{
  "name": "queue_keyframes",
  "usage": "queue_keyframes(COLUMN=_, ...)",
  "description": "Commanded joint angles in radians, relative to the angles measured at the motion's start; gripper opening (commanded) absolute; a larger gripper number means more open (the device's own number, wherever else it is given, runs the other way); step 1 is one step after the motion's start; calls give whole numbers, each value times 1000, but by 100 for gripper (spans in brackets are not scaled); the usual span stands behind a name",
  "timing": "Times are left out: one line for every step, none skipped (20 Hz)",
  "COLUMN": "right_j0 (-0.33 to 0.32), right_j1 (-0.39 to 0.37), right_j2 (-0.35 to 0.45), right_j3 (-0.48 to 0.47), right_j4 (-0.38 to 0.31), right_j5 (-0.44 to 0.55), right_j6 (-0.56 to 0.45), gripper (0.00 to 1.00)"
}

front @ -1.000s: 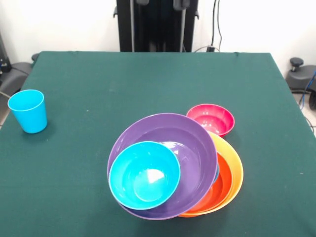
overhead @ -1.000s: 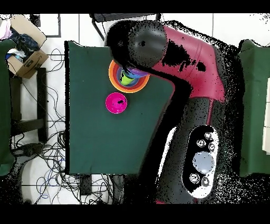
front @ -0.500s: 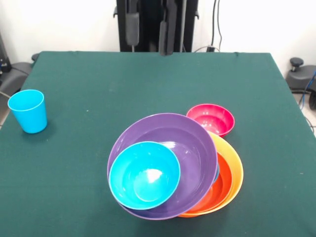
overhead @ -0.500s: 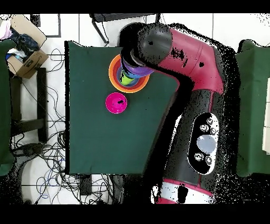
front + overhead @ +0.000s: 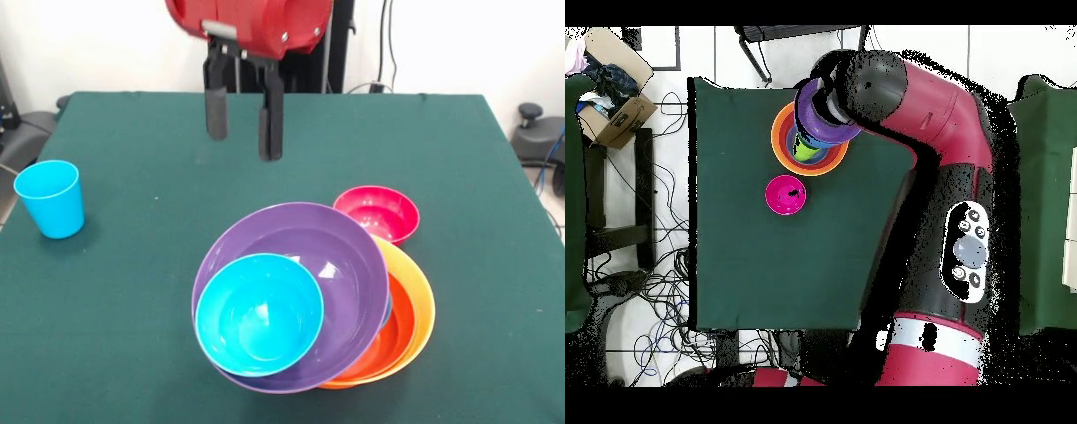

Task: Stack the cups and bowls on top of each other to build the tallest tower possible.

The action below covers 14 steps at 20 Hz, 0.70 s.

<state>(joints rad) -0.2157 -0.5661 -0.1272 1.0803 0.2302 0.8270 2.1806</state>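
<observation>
Overhead, an empty claw is hanging above a green table of nested bowls.

Starting at the left edge of the dark green cloth-covered table [image 5: 132, 265], the light blue glossy plastic tumbler [image 5: 50, 198] is standing upright by itself, well apart from everything else. Further right, toward the far edge, the red and black arm's gripper [image 5: 243, 132] is hanging in the air with its two dark fingers [image 5: 216, 113] parted and nothing between them. Near the front edge, the tower [image 5: 309, 296] is sitting tilted: a turquoise-blue round plastic bowl [image 5: 259, 314] is lying inside the big purple plastic bowl [image 5: 340, 265], which is leaning on a red-orange bowl [image 5: 395, 331] nested in a large orange bowl [image 5: 422, 305]. Just behind the pile, the small pink-red glossy bowl [image 5: 377, 212] is sitting on the cloth beside the orange rim.
</observation>
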Motion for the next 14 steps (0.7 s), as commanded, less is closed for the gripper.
queue_keyframes(right_j0=-13, right_j1=18, right_j2=141, right_j3=134, right_j4=-18, right_j5=-77, right_j6=-47, gripper=100)
queue_keyframes(right_j0=-9, right_j1=12, right_j2=134, right_j3=142, right_j4=-20, right_j5=-80, right_j6=-32, gripper=100)
queue_keyframes(right_j0=-1, right_j1=3, right_j2=122, right_j3=149, right_j4=-23, right_j5=-77, right_j6=-14, gripper=100)
queue_keyframes(right_j0=10, right_j1=-8, right_j2=108, right_j3=159, right_j4=-25, right_j5=-74, right_j6=8, gripper=100)
queue_keyframes(right_j0=24, right_j1=-20, right_j2=87, right_j3=166, right_j4=-29, right_j5=-72, right_j6=34, gripper=100)
queue_keyframes(right_j0=38, right_j1=-33, right_j2=70, right_j3=176, right_j4=-32, right_j5=-68, right_j6=55, gripper=100)
queue_keyframes(right_j0=46, right_j1=-42, right_j2=60, right_j3=184, right_j4=-30, right_j5=-66, right_j6=71, gripper=100)
queue_keyframes(right_j0=54, right_j1=-49, right_j2=57, right_j3=201, right_j4=-28, right_j5=-77, right_j6=81, gripper=100)
queue_keyframes(right_j0=57, right_j1=-51, right_j2=58, right_j3=208, right_j4=-23, right_j5=-75, right_j6=86, gripper=100)
queue_keyframes(right_j0=61, right_j1=-50, right_j2=56, right_j3=210, right_j4=-21, right_j5=-78, right_j6=93, gripper=100)
queue_keyframes(right_j0=64, right_j1=-48, right_j2=58, right_j3=213, right_j4=-17, right_j5=-86, right_j6=98, gripper=100)
queue_keyframes(right_j0=66, right_j1=-43, right_j2=57, right_j3=208, right_j4=-14, right_j5=-85, right_j6=104, gripper=100)
queue_keyframes(right_j0=69, right_j1=-40, right_j2=55, right_j3=205, right_j4=-13, right_j5=-87, right_j6=108, gripper=100)
queue_keyframes(right_j0=69, right_j1=-35, right_j2=54, right_j3=195, right_j4=-12, right_j5=-80, right_j6=111, gripper=100)
